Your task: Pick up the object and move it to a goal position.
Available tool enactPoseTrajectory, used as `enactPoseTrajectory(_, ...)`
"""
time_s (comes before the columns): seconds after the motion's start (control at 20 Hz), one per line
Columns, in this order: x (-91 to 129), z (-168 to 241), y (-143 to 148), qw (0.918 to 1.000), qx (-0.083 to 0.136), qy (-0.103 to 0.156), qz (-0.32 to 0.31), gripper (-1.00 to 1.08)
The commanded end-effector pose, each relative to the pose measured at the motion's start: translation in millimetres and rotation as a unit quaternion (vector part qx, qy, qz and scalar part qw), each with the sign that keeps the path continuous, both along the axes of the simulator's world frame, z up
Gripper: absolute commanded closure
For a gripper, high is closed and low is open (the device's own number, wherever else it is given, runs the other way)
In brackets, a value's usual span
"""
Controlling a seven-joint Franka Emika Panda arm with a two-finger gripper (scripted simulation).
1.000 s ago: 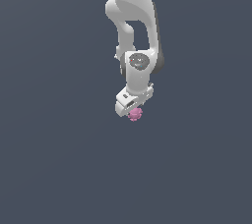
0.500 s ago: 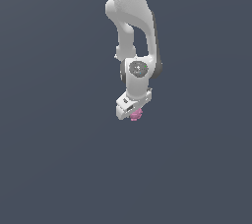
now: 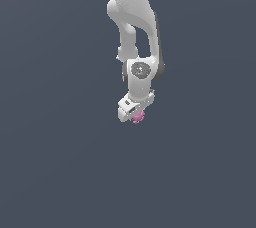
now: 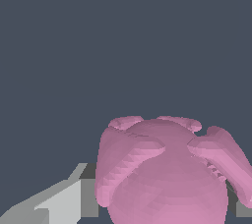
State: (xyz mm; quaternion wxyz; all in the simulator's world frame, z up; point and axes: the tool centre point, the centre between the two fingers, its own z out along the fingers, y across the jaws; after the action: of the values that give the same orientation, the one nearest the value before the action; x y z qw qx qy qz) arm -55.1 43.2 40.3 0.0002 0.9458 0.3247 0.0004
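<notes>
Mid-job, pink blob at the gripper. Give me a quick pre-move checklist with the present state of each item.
1. Pink object at the gripper: ok, it sits right at the fingertips in the exterior view.
2. Object between the fingers: ok, the wrist view shows a finger on each side of the blob.
3. Grip firmness: cannot tell, the contact faces are hidden by the blob.
4. Space around the gripper: ok, only plain grey surface shows.
5. Goal position: cannot tell, no marker is visible in either view.
</notes>
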Motion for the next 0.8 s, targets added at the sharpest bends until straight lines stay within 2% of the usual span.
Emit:
enactPoseTrajectory(0.0, 0, 0, 0, 1.0000, 0.000, 0.000, 0.000, 1.08)
enactPoseTrajectory(0.2, 8, 3, 2, 0.9999, 0.003, -0.012, 0.004, 1.08)
enactPoseTrajectory(0.4, 25, 12, 8, 0.9991, 0.010, -0.038, 0.012, 1.08)
enactPoseTrajectory(0.6, 51, 28, 17, 0.9962, 0.021, -0.081, 0.025, 1.08)
enactPoseTrajectory(0.75, 75, 47, 27, 0.9912, 0.031, -0.123, 0.038, 1.08)
